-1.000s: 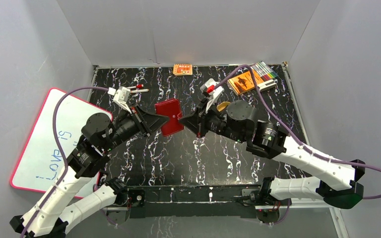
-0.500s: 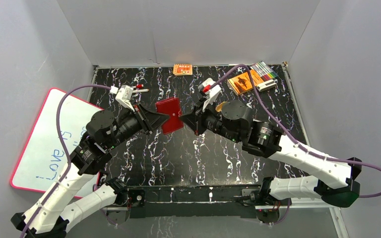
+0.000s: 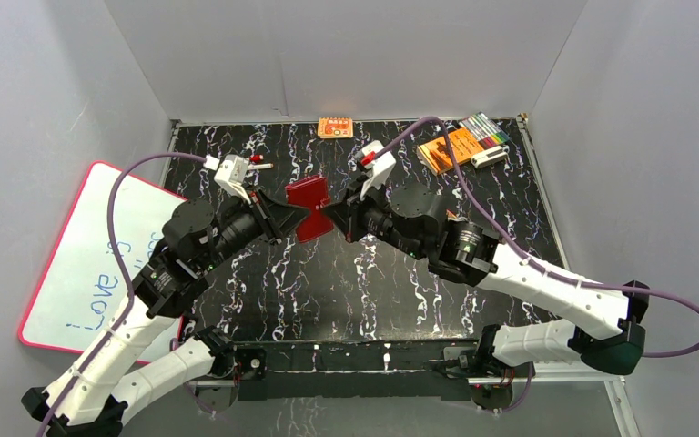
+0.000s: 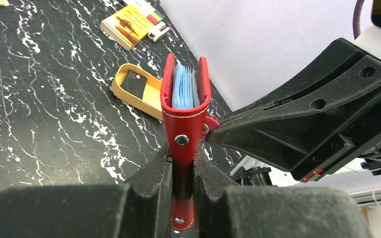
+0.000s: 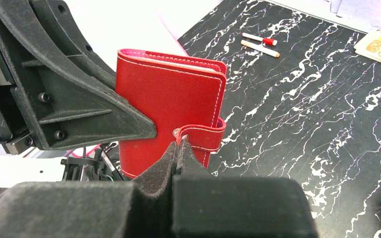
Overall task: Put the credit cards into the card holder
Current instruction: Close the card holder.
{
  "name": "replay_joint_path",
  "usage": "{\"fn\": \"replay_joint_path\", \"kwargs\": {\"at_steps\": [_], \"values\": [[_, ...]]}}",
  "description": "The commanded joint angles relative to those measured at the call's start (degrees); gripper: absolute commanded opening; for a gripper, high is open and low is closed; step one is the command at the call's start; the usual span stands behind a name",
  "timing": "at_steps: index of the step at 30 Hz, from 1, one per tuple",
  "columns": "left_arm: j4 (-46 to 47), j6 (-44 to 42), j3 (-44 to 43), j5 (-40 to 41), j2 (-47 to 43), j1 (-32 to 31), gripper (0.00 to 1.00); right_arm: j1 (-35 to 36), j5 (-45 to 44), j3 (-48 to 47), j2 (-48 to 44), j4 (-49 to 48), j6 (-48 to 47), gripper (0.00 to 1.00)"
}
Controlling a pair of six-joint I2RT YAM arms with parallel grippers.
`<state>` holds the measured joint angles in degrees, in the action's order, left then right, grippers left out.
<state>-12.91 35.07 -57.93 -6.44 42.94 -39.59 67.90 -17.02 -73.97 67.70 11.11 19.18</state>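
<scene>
Left tool and right tool grip one card holder.

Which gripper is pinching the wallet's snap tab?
The right gripper, shut on the tab; the left gripper instead clamps the wallet by its body.

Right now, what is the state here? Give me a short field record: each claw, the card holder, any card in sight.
left claw: shut on the card holder
right claw: shut on the snap tab
card holder: held off the table between both claws, covers nearly together, bluish sleeves showing
credit card: one dark card, lying in the tan tray, not gripped
task: card not yet in the holder
</scene>
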Motion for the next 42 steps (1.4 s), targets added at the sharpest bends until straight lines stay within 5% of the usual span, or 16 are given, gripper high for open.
{"fn": "replay_joint_path", "kwargs": {"at_steps": [1,21,42], "values": [[1.71,-2.12,-2.64,1.51,-0.17,-0.04,0.0,0.3,-2.44,-0.33,0.94,-4.91,0.77,0.0],[1.14,-2.65,-3.51,1.07,0.51,-0.02,0.0,0.3,-0.74,-2.64,4.32,-3.65,0.07,0.0],[3.72,-2.37,-4.41,-11.0,1.59,-0.04,0.0,0.3,-0.57,-6.04,8.36,-1.52,-0.46,0.0]]}}
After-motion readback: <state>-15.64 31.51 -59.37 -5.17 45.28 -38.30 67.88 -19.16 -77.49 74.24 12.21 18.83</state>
